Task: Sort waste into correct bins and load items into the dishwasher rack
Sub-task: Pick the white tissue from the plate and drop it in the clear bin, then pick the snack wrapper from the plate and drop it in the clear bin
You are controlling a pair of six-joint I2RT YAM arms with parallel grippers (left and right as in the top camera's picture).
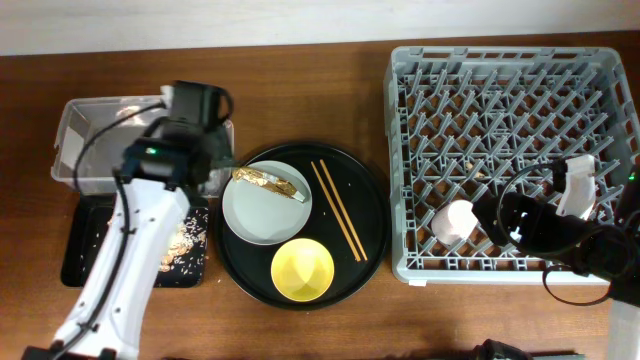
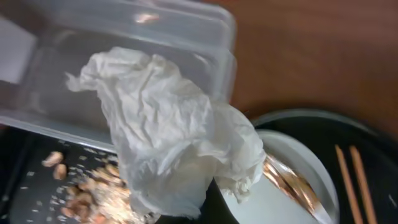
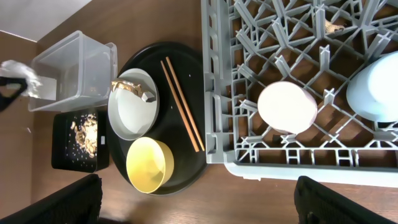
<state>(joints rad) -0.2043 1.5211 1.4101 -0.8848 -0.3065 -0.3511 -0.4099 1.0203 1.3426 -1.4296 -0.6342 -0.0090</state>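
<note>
Brown wooden tabletop [image 1: 300, 80] lies under everything we see. Our left gripper [image 1: 205, 168] is clamped on the crumpled white tissue [image 2: 174, 143], which bulges out of the dark fingers and fills the middle of the left wrist view. Behind the tissue sits the clear plastic rectangular tub [image 1: 100, 135]. Next to the tub is the shallow black rectangular tray [image 1: 85, 255], strewn with loose tan-brown food scraps [image 1: 185, 240]. The tissue hangs over the spot where these two bins meet. Just to the right, the large round black tray [image 1: 372, 200] carries the round grey plate [image 1: 260, 218], with the crinkled golden-brown wrapper [image 1: 268, 182] lying across the plate's far edge. The small yellow bowl [image 1: 302, 270] sits just beside the plate's near side, and two thin wooden chopsticks [image 1: 338, 210] lie side by side to the plate's right. Farther right stands the large square grey plastic crate [image 1: 500, 60] with its grid of upright pegs. The pink cup [image 3: 287, 107] rests among the pegs near the crate's front, and the light blue cup [image 3: 373, 87] is close by on the right. Our right gripper [image 3: 199, 202] hovers above the crate, fingers spread wide, holding nothing.
</note>
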